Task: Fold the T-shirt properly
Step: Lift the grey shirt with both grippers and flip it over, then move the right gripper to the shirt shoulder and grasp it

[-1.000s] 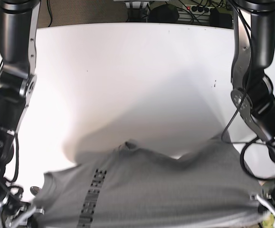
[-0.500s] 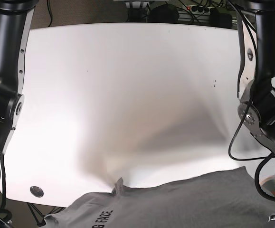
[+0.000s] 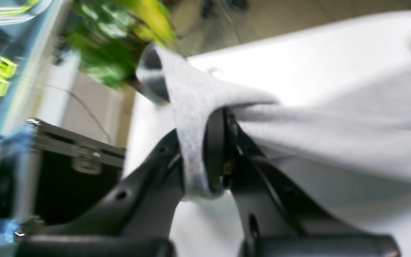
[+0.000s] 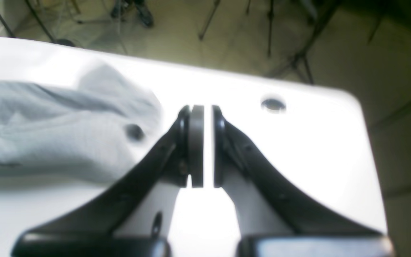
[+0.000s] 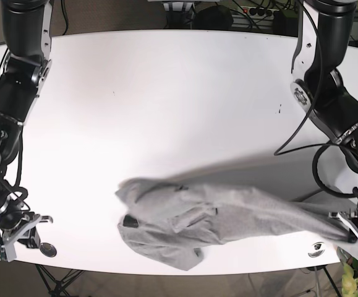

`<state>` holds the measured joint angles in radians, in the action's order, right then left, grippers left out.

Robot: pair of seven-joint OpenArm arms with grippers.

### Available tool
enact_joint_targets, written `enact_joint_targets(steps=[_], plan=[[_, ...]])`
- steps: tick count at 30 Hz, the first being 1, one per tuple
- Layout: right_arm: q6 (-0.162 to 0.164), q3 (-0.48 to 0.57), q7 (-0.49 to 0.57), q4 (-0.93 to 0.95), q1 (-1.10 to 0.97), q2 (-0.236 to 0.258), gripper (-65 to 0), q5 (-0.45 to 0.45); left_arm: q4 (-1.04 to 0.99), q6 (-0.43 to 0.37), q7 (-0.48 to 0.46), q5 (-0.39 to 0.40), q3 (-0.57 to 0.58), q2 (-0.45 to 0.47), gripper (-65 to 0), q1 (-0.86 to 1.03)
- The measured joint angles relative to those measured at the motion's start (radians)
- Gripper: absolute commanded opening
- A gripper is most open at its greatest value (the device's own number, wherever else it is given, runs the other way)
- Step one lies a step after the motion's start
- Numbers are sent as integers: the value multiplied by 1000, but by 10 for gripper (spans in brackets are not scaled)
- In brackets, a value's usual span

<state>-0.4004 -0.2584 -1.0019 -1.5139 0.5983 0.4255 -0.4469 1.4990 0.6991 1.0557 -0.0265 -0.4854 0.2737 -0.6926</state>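
Shirt: the T-shirt [image 5: 209, 219] lies crumpled on the table [image 5: 166, 111], near the front edge, bunched in a heap toward the middle and pulled out in a long tail toward the left arm's side.
Left gripper: the left gripper [image 3: 205, 150] is clamped on a doubled edge of the shirt [image 3: 298, 117]; cloth fills the gap between its jaws and runs taut away from it.
Right gripper: the right gripper [image 4: 202, 146] holds nothing; its jaws stand almost together with only a thin slit between them, beside the shirt [image 4: 55, 125] and not touching it.
Done: nothing that reads as a fold; no sleeve or hem is laid over neatly, as far as I can judge.
Left to do: probably the whole job, meaning regrip with the right gripper, spread the shirt flat, then fold sleeves and body.
Blur: both wrist views are smeared, so fine detail of the cloth edge cannot be told.
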Motion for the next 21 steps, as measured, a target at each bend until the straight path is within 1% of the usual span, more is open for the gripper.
enact_joint_targets(steps=[2, 4, 6, 10, 12, 13, 14, 17, 19, 20, 21], plan=[[4, -32, 8, -44, -70, -20, -628, 3, 42, 1, -1, 38, 1, -2, -650, 75], [-2, -58, 9, -100, -167, -44, -628, -6, 93, 3, -2, 71, 2, -1, -650, 163], [-2, -68, 12, -137, -235, -61, -628, -6, 128, 1, -5, 77, 0, -1, -650, 229], [4, -76, 5, -171, -345, -120, -625, 9, 175, 2, -9, 99, -4, -5, -650, 365], [3, -73, 5, -183, -376, -150, -617, 10, 191, 5, -10, 126, -31, -14, -650, 418], [-1, -74, 12, -185, -386, -164, -601, 2, 197, 5, -10, 135, -51, -18, -650, 440], [5, -69, 14, -180, -389, -177, -582, 4, 201, 4, -7, 131, -70, -21, -650, 457], [7, -62, 39, -139, -390, -197, -450, 5, 212, 1, -6, 139, -105, -21, -650, 499], [8, -46, 60, -108, -386, -198, -323, 7, 216, 1, -6, 140, -114, -21, -650, 513], [10, -30, 68, -93, -383, -196, -273, 13, 216, 1, -6, 140, -114, -20, -650, 518], [12, -3, 80, -75, -377, -196, -239, 23, 216, 1, -7, 140, -114, -18, -650, 523]])
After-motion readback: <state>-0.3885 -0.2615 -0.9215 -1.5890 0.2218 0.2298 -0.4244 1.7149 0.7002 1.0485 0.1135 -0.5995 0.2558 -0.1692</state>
